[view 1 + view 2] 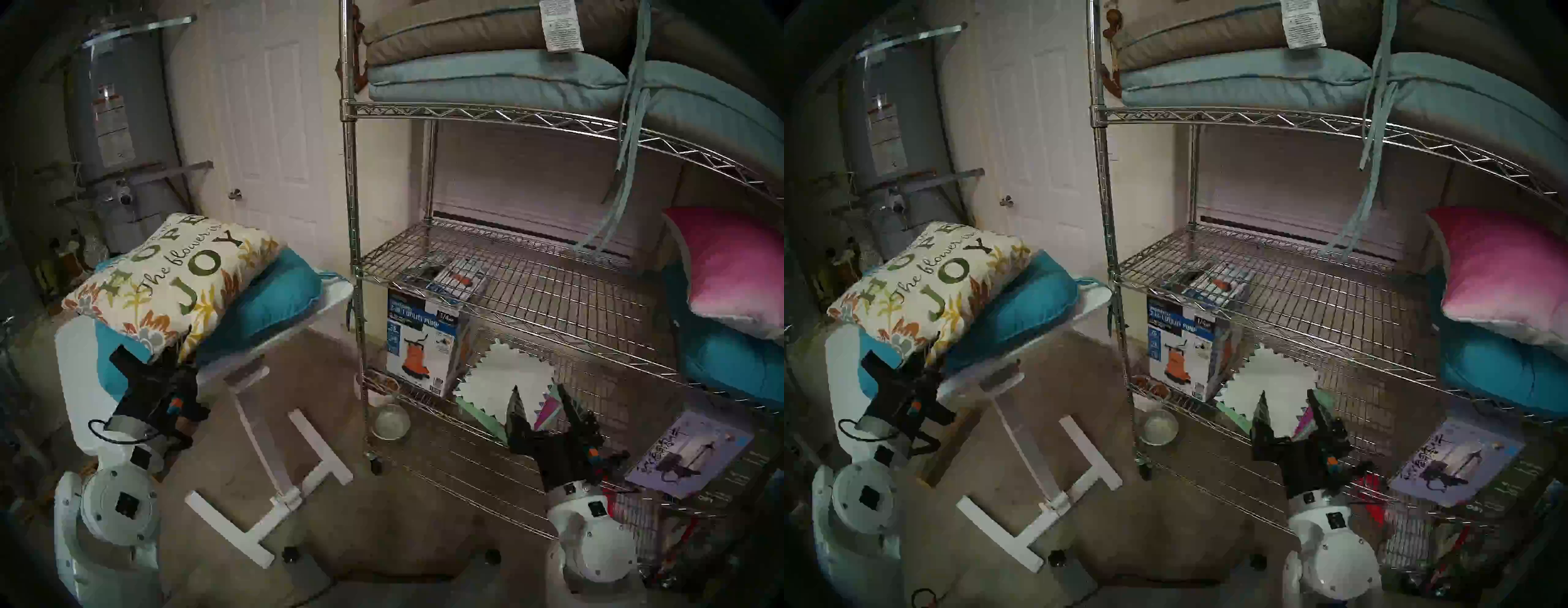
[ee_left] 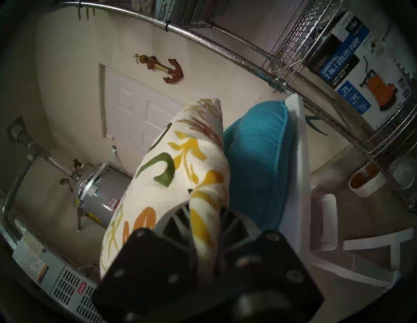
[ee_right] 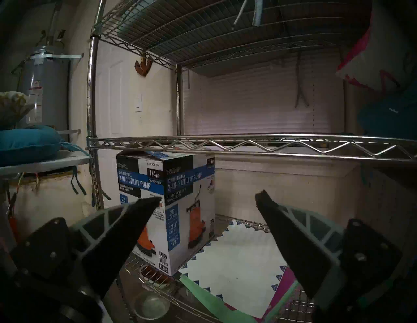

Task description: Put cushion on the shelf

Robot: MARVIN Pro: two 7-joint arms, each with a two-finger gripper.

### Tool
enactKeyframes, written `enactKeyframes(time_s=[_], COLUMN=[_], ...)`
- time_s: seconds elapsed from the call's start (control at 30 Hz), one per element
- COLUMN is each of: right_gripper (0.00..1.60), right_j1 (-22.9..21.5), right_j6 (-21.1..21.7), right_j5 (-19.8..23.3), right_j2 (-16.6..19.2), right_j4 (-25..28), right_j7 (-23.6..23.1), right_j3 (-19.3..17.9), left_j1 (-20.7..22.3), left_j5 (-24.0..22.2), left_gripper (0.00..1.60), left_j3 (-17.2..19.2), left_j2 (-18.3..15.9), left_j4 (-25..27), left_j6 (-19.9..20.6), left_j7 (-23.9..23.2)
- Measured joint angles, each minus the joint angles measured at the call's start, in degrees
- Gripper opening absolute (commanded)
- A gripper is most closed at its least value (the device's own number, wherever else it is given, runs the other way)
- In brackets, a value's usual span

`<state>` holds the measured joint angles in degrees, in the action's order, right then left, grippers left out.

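The cream cushion (image 1: 169, 280) (image 1: 924, 293) with green "HOPE" and "JOY" lettering lies tilted on a teal seat cushion (image 1: 263, 301) on the small white table (image 1: 271, 335). My left gripper (image 1: 169, 352) (image 2: 203, 209) is shut on the cushion's (image 2: 176, 180) near corner, with fabric bunched between the fingers. The chrome wire shelf (image 1: 352, 170) (image 1: 1100, 170) (image 3: 225, 144) stands to the right. Its middle tier (image 1: 530, 276) is bare on the left side. My right gripper (image 1: 541, 401) (image 1: 1286, 405) (image 3: 208, 198) hangs open and holds nothing, in front of the lower tier.
A utility pump box (image 1: 420, 339) and foam mats (image 1: 505, 373) sit on the lower tier. A pink pillow (image 1: 729, 263) rests on a teal one (image 1: 734, 365) at the middle tier's right. Flat cushions (image 1: 488, 80) fill the top tier. A water heater (image 1: 114, 127) stands at back left.
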<state>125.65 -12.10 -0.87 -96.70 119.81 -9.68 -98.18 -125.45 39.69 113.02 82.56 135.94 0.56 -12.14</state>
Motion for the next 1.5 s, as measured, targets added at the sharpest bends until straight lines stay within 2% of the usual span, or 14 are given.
enactKeyframes(time_s=[0.27,0.6,0.87,1.5], right_gripper=[1.6,1.6,1.6,1.6], right_j1=[-0.7,-6.0,-10.7,-21.7], right_j6=[-0.3,-1.9,-4.8,-20.5], right_j5=[-0.6,-5.7,-10.3,-25.4], right_j2=[0.1,1.9,3.4,7.7], right_j4=[-0.6,-5.0,-8.3,-18.5], right_j7=[0.1,2.2,4.2,8.1], right_j3=[0.2,2.4,4.0,7.5], left_j1=[0.2,0.0,-0.3,-0.8], left_j5=[-0.2,-0.3,-0.3,-0.3], left_gripper=[0.0,0.0,0.0,0.0], left_j3=[0.1,0.1,0.0,0.1], left_j2=[0.1,0.3,0.4,0.6], left_j4=[0.0,0.1,0.1,0.2], left_j6=[0.4,0.5,0.6,0.6], left_j7=[-0.4,-0.6,-0.6,-0.6])
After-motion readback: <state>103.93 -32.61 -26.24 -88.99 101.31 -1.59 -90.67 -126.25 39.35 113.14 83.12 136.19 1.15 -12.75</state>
